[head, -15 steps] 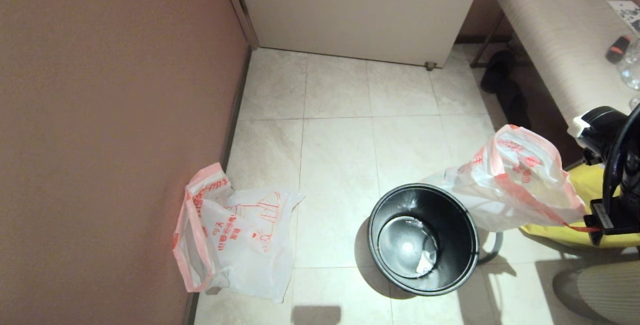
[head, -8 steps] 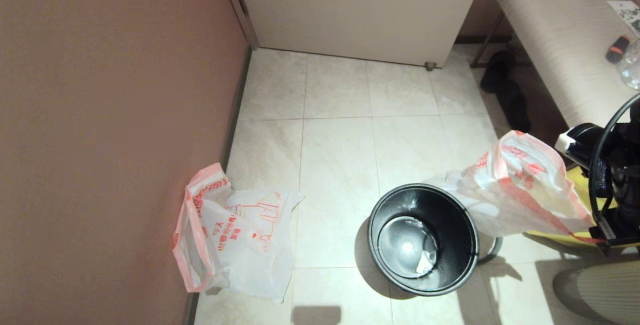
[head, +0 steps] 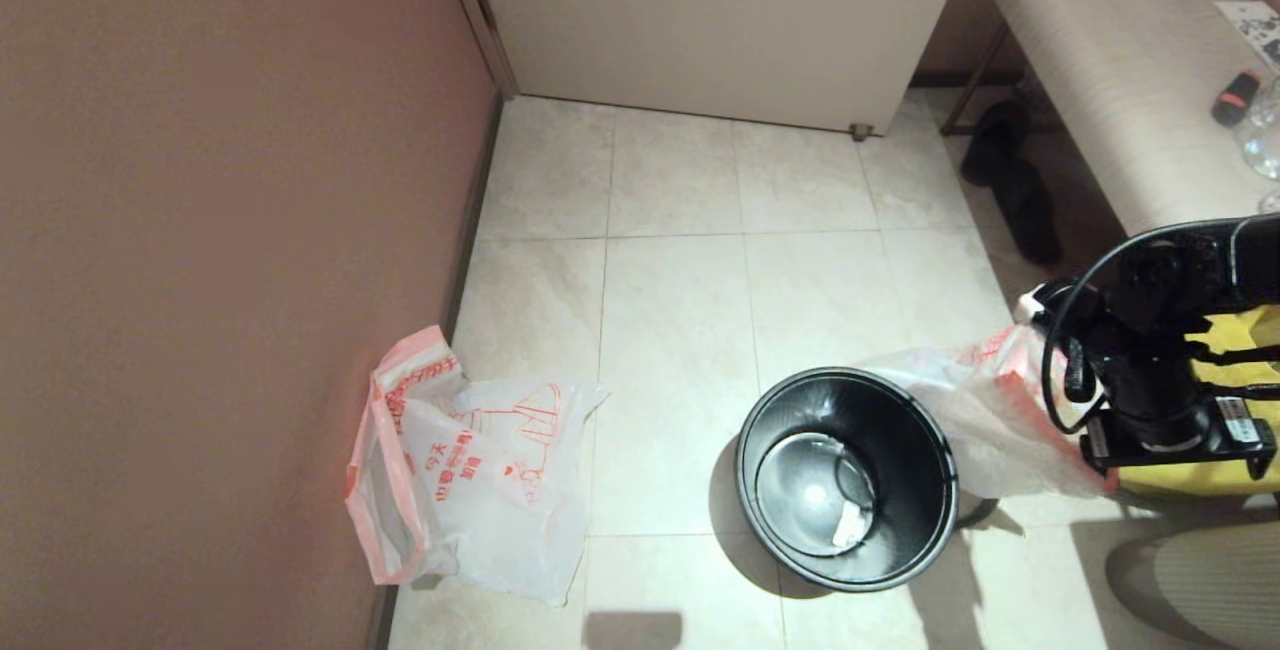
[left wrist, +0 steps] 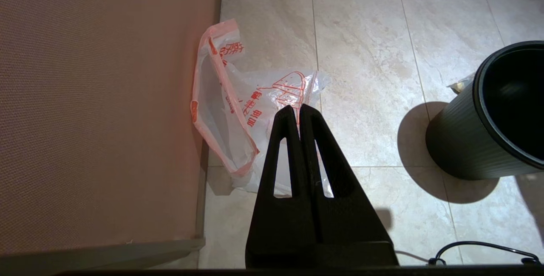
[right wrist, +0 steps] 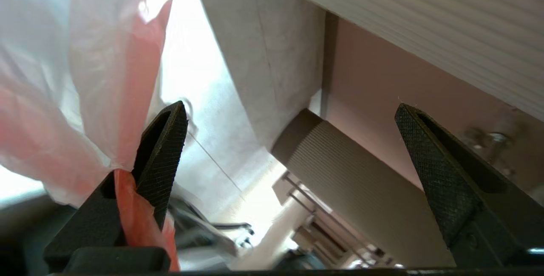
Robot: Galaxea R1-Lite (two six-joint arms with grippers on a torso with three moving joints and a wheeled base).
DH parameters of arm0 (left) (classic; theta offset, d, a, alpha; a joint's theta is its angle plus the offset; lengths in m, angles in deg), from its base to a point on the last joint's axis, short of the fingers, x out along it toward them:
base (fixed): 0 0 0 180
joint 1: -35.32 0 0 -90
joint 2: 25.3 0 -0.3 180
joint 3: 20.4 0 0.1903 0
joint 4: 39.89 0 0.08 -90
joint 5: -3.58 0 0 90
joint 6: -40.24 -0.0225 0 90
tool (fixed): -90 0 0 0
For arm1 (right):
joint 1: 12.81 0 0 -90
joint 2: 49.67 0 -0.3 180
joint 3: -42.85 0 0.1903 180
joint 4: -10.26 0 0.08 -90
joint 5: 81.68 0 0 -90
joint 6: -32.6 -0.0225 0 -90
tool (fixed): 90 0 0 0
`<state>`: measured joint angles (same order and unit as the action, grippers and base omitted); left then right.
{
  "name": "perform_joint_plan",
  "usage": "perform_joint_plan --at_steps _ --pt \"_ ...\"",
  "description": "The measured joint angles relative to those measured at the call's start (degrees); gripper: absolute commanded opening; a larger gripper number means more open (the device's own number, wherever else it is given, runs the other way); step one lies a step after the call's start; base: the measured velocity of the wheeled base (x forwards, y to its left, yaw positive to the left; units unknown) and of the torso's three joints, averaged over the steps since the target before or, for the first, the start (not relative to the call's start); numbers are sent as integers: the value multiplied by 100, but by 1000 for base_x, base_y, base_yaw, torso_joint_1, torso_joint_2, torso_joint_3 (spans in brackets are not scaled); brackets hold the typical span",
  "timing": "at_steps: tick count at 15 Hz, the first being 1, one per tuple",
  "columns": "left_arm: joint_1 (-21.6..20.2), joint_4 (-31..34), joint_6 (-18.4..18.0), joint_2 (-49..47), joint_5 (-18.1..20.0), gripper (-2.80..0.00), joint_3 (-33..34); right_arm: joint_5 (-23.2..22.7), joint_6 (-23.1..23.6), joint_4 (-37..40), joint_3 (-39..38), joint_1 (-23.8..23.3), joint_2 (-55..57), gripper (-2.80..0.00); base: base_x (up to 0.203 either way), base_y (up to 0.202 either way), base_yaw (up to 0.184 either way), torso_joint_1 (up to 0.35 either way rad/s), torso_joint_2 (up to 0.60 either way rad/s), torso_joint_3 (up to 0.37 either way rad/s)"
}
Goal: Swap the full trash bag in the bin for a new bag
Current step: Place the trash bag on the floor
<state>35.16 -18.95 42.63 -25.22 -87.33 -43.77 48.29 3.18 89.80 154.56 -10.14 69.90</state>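
Though slumped, full trash bag (head: 985,430) translucent

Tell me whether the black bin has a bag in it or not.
No bag in it. The bin stands upright with its bare glossy black bottom showing and only a small pale scrap inside; no plastic lines its rim.

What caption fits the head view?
Right gripper lowers full bag beside empty bin; new bag by wall.
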Motion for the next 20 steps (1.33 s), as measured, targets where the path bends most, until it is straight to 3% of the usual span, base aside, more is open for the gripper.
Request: perform_joint_plan --at_steps 4,8,10,13,17,20 --pt "0 0 -4 0 2 -280 0 80 -283 -136 679 -4 875 0 0 0 0 0 0 0" --pt "0 1 -2 0 0 -280 0 2 -455 -1307 923 -13 1217 0 0 0 0 0 0 0" --pt "0 0 0 0 -2 -280 0 -507 -584 -1730 928 -2 1178 0 0 0 0 0 0 0" --pt "0 1 -5 0 -2 -280 0 -1571 -904 -1741 914 -40 924 0 0 0 0 0 0 0" --pt "0 0 -3 0 -3 -280 0 -2806 -937 -2010 759 -227 294 0 0 0 0 0 0 0" --pt "0 1 -2 0 0 -280 0 -3275 -942 -2095 651 -362 -103 0 0 0 0 0 0 0"
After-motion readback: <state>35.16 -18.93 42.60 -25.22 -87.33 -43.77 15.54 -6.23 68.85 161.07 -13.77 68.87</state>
